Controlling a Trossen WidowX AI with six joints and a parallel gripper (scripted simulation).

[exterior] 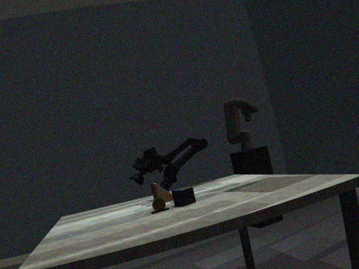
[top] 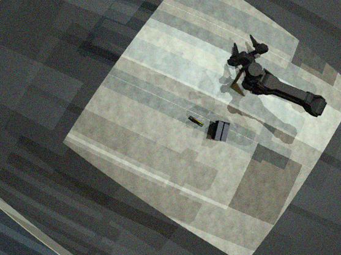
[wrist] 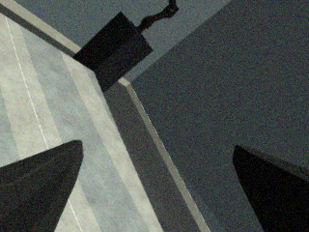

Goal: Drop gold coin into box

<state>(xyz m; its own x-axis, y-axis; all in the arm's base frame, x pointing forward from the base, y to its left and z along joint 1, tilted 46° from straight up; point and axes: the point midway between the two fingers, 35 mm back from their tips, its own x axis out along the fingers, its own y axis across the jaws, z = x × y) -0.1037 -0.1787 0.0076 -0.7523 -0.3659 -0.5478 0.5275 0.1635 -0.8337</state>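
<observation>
The pale worktop (top: 170, 183) carries my arm (top: 283, 92) near one edge, and well apart from it the grey box (top: 220, 130) sits with the green holder (top: 195, 121) just beside it. My claw (top: 243, 44) hangs spread wide over the worktop's edge, gripping nothing, while the coin (exterior: 158, 204) stands on edge in its holder, untouched.

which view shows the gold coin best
The exterior view: the coin shows its round gold face there, standing on edge in its holder beside the grey box. The top view shows only its thin edge. The wrist view misses it entirely.
</observation>
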